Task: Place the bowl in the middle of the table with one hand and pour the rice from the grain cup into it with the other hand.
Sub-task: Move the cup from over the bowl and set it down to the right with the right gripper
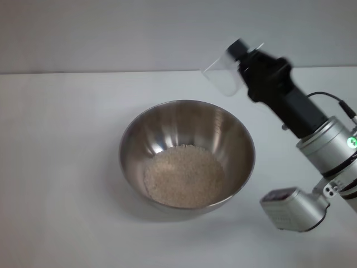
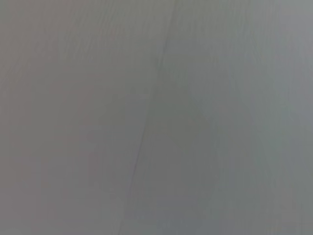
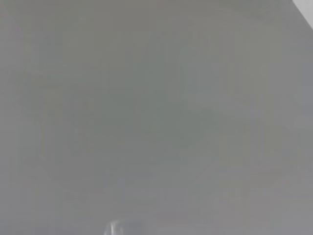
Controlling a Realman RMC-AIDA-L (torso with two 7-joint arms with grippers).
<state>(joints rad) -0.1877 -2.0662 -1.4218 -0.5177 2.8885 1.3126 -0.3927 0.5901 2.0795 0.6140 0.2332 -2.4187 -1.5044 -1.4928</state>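
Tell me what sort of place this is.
Probably a lab or test bench, not a kitchen: a bare white table against a plain wall, holding only a steel bowl of rice, with the right gripper holding a clear cup above it.

The right arm reaches in from the lower right of the head view, its silver forearm angled up and away toward the far side, a green light lit on the wrist housing. Its black right hand (image 1: 245, 58) is raised high and appears clamped on something, though blur softens the fingers. The left arm and its hand show in no view.
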